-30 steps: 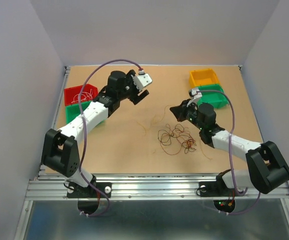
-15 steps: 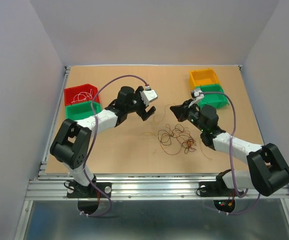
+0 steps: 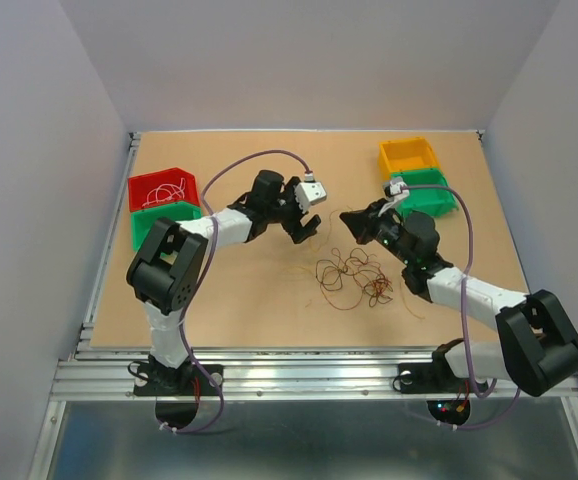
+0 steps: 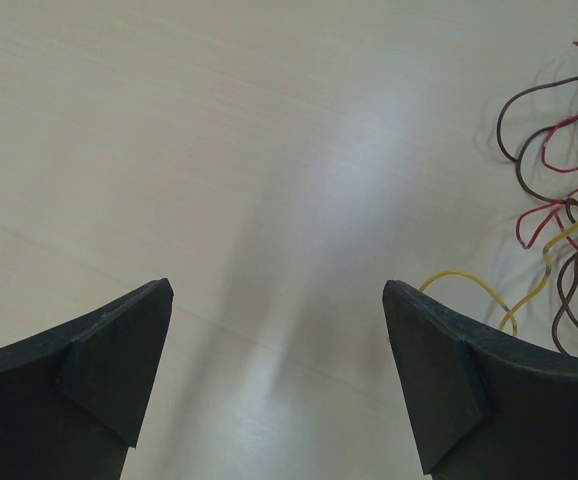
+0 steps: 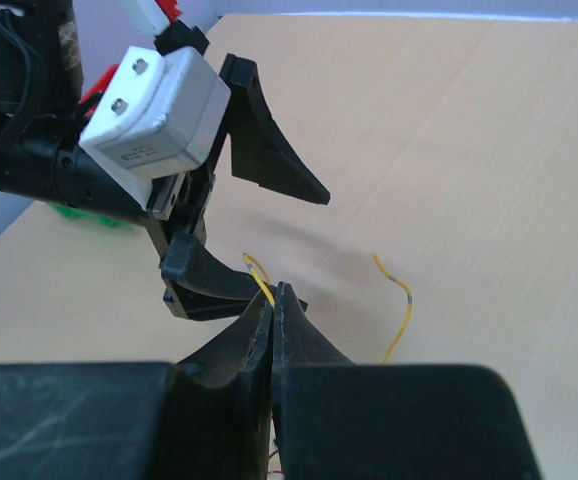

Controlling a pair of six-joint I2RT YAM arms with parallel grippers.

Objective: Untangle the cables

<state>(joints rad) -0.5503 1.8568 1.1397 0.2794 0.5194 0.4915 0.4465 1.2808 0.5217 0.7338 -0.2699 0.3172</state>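
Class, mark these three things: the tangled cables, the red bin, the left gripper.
cables (image 3: 354, 272), top view, middle of the tangle.
red bin (image 3: 155, 175), top view, far rim.
left gripper (image 4: 277, 288), left wrist view, midway between open fingertips.

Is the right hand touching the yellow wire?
Touching. The right wrist view shows the right hand shut on the yellow wire, pinching it at the tips.

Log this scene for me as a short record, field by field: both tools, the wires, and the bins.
left tool: open, empty, over the table beside the tangle
right tool: shut on a yellow wire
tangle: loose loops of yellow, red and brown wire, lying between the arms
red bin: far left, wires inside
orange bin: far right
green bins: one by each of those two
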